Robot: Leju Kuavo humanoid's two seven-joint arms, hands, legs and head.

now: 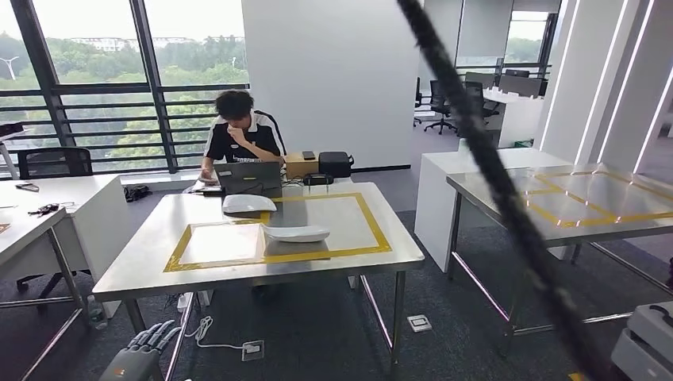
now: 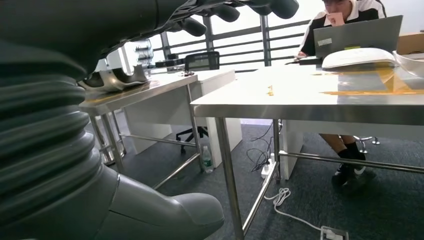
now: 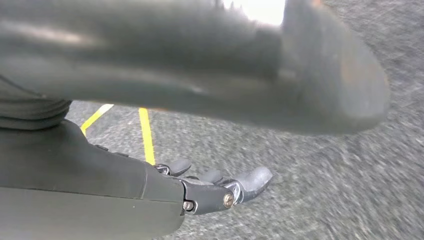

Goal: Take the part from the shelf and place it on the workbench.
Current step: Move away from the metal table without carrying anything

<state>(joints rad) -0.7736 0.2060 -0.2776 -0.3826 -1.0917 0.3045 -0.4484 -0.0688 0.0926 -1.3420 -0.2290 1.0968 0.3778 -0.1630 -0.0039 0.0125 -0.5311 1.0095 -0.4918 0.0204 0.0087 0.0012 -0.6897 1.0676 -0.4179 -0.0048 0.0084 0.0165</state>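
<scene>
Low by the table's near left corner, the left hand is held empty, fingers apart. The right hand hangs over the floor, likewise spread and empty. Inside the tape, one white part lies mid-table, another towards the far edge: smooth, shallow, curved shells. If a further part is to be fetched, both hands should be kept clear of the table edge, and the shell supported from beneath.

You can see two white, shallow, shell-like parts on the steel worktop: one lies on the yellow tape outline, the other part rests just behind it.
</scene>
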